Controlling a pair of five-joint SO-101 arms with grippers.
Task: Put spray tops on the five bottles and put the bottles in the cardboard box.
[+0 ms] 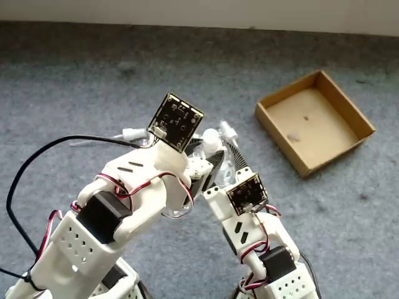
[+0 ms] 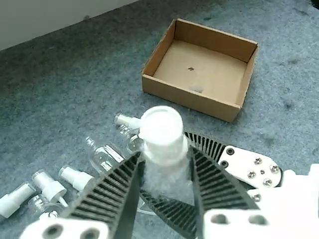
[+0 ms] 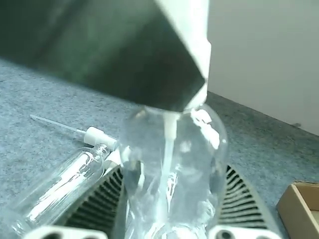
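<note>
Two hands, yours: left gripper (image 2: 165, 158) opening to let go of spray top (image 2: 161, 130), right gripper (image 3: 172, 175) tight on bottle (image 3: 174, 144) beneath it; cardboard box (image 2: 192, 100) well apart.

Clear, glossy plastic: the bottle (image 3: 174, 169) between the matt black, ribbed fingers (image 3: 94, 204) of the right hand (image 3: 172, 214). The spray top (image 2: 162, 129) in the left hand (image 2: 165, 162), near the cardboard box (image 2: 189, 99), is smooth white plastic. The box is matt brown card; the table (image 2: 75, 84) wears rough grey carpet-like cloth.
</note>
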